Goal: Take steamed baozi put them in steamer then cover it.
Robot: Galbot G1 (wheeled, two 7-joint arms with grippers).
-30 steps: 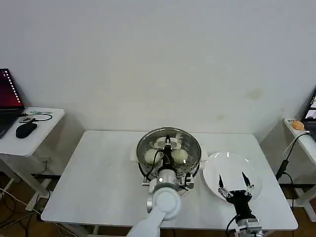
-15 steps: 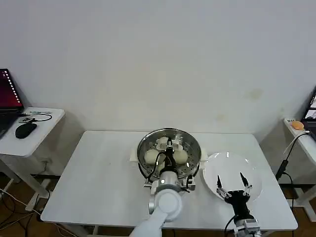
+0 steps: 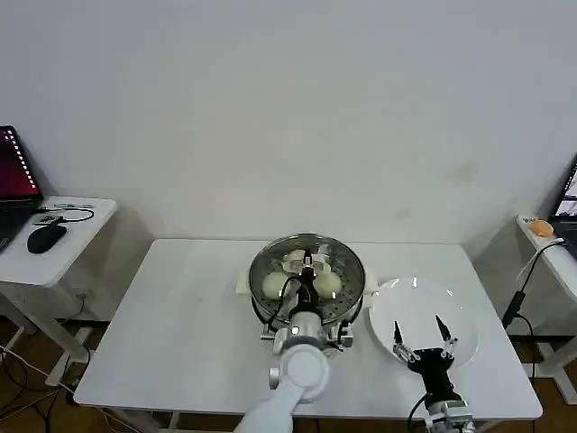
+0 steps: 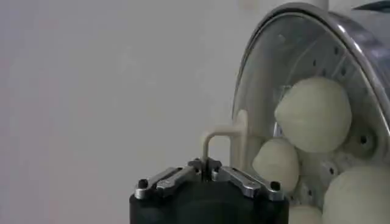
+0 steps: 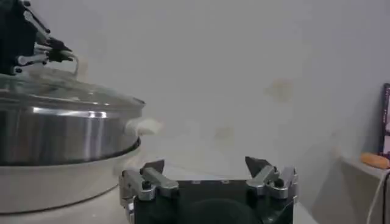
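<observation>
The steamer (image 3: 359, 290) stands at the middle of the white table, with the glass cover (image 3: 346, 260) lying on its rim. My left gripper (image 3: 306, 265) reaches over it from the front and is shut on the cover's cream handle (image 4: 226, 135). Through the glass I see steamed baozi (image 3: 274, 285) on the perforated tray, four of them in the left wrist view, the largest (image 4: 314, 113) near the rim. My right gripper (image 3: 419, 329) hangs open over the near edge of the white plate (image 3: 424, 302), holding nothing. In the right wrist view the steamer (image 5: 55, 143) stands off to one side of the open right gripper (image 5: 204, 165).
The white plate sits just right of the steamer and is bare. A side table at the left carries a laptop and a mouse (image 3: 45, 236). Another table at the right edge holds an orange object (image 3: 541, 227), with a cable hanging by it. Bare tabletop (image 3: 180, 316) lies left of the steamer.
The cover has settled a little lower onto the steamer, still held by my left gripper. My right gripper has shifted slightly to the left, staying open.
</observation>
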